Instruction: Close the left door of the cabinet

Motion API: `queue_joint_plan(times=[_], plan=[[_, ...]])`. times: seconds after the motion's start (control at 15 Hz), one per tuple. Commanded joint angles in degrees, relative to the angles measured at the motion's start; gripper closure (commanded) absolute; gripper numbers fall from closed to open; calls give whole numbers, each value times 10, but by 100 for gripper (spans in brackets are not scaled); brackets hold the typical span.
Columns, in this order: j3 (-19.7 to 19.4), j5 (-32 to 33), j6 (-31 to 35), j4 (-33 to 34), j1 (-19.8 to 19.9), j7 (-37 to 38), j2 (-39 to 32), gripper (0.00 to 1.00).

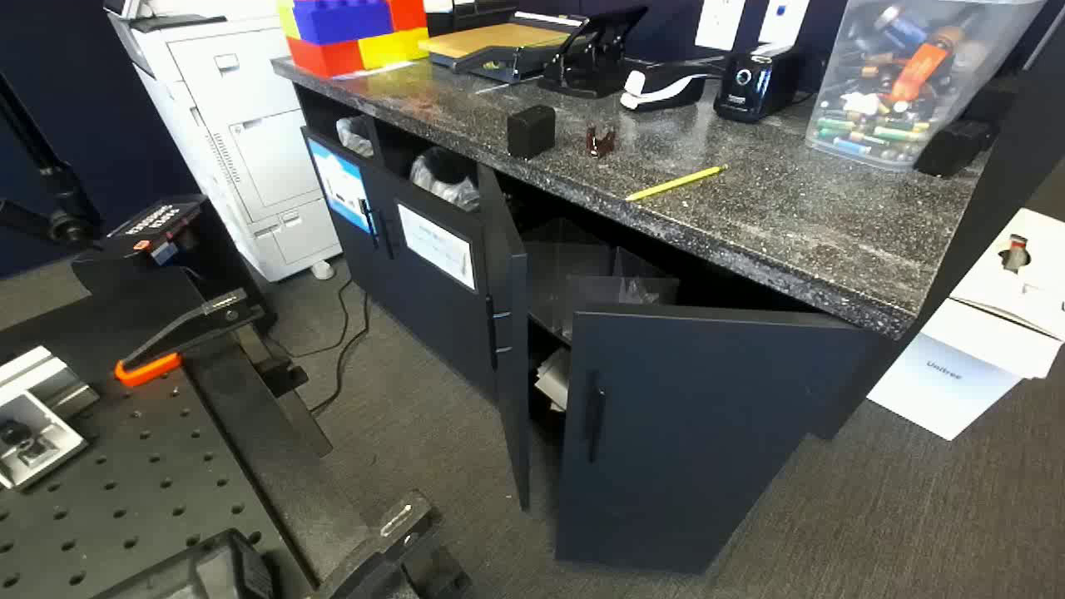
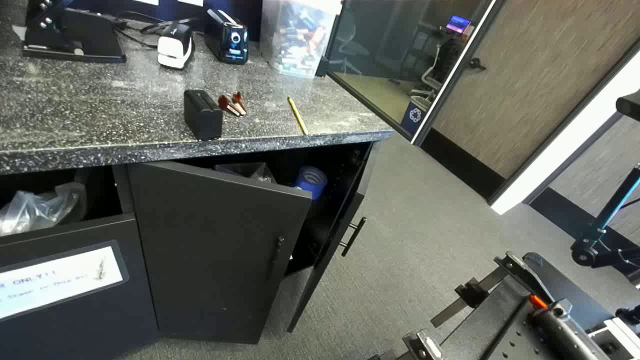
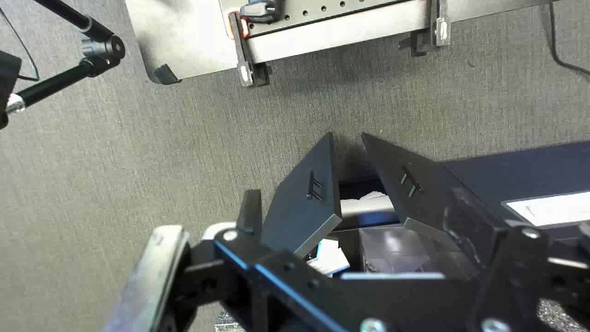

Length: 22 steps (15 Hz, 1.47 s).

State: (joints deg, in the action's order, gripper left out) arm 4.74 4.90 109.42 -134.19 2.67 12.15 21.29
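The cabinet (image 1: 832,241) is dark navy with a speckled granite top, which also shows in an exterior view (image 2: 100,105). Its left door (image 1: 511,366), beside the white-labelled fronts, stands partly open and swung outward. It also shows in an exterior view (image 2: 215,240) and at the right in the wrist view (image 3: 405,180), with a slim dark handle. The right door (image 1: 699,433) also stands open, in an exterior view (image 2: 332,240) and the wrist view (image 3: 299,198) too. My gripper (image 3: 356,203) is open and empty, in the wrist view only, apparently above the doors; contact cannot be told.
On the countertop are a black box (image 1: 531,131), a yellow pencil (image 1: 676,183) and a clear bin of batteries (image 1: 915,83). Clear plastic boxes (image 3: 392,249) sit inside the cabinet. A perforated platform (image 1: 150,482) with clamps faces the doors across the carpet. A white drawer unit (image 1: 250,125) stands beyond.
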Motion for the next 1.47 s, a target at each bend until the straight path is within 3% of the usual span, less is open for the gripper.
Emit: queue_joint_plan(times=[0.0, 0.4, 0.53, 0.93, 1.4], plan=[[-6, 2, -1, 1, -6, 2, 0, 0], [-6, 2, -1, 2, -6, 2, 0, 0], [-17, -6, 46, -8, -4, -13, -40, 0], [-22, -12, 152, 36, -13, -19, -259, 0], [-13, -61, 188, 208, -42, -19, -533, 0]])
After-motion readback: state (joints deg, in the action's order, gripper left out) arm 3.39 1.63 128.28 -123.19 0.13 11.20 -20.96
